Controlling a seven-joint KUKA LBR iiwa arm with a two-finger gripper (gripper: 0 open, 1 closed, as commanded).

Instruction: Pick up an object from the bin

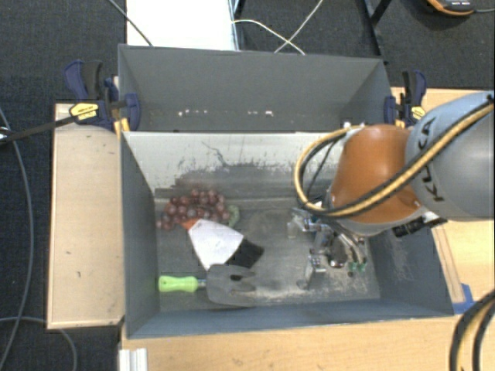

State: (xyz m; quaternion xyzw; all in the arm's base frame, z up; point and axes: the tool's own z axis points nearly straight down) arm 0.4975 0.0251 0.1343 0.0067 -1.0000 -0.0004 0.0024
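Since the pincer (pixel 323 265) hangs low over bare floor in the right half of the bin (pixel 232 157), with nothing under it, your first risk is a grab on air: a descent from this spot would meet only metal.

Pincer state: cannot tell whether released or clenched, because the arm (pixel 375 180) and its cables (pixel 309 168) crowd the tip. Nothing is seen grasped in it.

Where the things lie, all to the left of the pincer:
- black piece (pixel 249 252), the nearest, near the middle of the floor and touching the white sheet (pixel 214 242).
- scraper (pixel 209 284) with its green handle (pixel 179 284) pointing left, along the near wall. Its grey blade end is the part closest to the pincer, left of it and a little nearer.
- bunch of grapes (pixel 193 205), farther left and toward the far wall, just beside the sheet's far edge.

Judged hazards if you go for the nearest:
1. The black piece looks low and flat, so the pincer may scrape the floor and slide off it.
2. It sits against the sheet, so a close could catch the sheet's corner too, or drag both.
3. The scraper blade is grey on a grey floor and lies flat. Its edge gives little to grip, and the handle looks the safer hold, though it lies close to the near wall.
4. The grapes are lumpy, so a pinch on one berry may slip.
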